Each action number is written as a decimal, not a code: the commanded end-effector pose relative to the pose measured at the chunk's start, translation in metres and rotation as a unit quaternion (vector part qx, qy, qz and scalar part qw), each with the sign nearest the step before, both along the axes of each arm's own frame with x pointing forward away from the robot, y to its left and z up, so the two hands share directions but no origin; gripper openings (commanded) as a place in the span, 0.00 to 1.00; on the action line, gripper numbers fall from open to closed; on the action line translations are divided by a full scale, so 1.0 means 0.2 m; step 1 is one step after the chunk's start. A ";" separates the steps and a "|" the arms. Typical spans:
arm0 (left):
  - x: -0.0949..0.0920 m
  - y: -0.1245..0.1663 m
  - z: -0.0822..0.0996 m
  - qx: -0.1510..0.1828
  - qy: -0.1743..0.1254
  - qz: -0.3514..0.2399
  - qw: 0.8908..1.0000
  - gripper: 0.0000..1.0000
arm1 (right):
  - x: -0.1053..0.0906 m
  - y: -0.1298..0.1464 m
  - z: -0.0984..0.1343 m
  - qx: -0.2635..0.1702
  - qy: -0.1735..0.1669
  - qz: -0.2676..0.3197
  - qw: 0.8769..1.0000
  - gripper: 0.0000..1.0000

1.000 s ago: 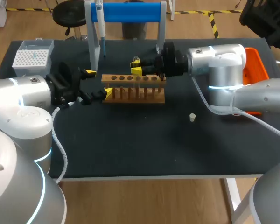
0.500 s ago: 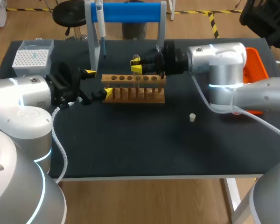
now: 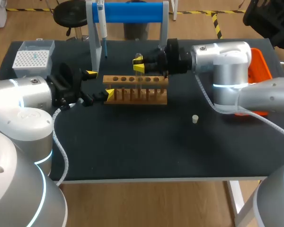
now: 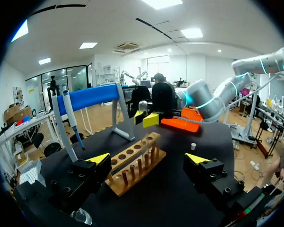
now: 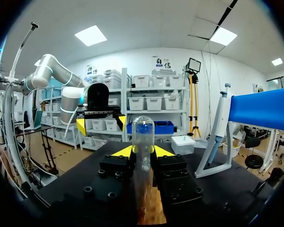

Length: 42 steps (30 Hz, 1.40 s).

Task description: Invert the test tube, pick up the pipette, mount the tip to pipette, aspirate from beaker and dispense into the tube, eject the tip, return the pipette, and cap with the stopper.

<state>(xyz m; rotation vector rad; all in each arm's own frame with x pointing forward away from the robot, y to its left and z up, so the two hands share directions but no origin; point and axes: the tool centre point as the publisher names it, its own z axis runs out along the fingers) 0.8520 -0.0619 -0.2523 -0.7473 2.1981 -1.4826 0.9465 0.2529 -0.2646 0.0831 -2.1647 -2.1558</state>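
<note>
test tube (image 5: 143,130) upside down, clamped in right pincer (image 5: 143,151)

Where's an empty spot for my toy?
The table is bare from the rack to its near edge, except the stopper. Crowded around the rack: left end effector and right end effector holding the test tube.

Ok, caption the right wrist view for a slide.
Right jaws shut on a clear test tube, rounded end up, above the wooden rack.
</note>
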 end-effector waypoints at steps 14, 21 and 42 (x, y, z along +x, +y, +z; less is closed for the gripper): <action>0.00 0.01 -0.01 -0.002 -0.002 0.000 1.000 1.00 | -0.02 0.00 0.11 -0.004 0.001 0.001 1.000 0.00; 0.00 0.01 -0.01 -0.002 -0.002 0.000 1.000 1.00 | -0.02 0.00 0.14 -0.008 -0.003 -0.001 1.000 0.00; 0.00 0.01 -0.01 -0.002 -0.002 0.000 1.000 1.00 | -0.09 -0.06 0.33 0.000 -0.018 -0.009 1.000 0.00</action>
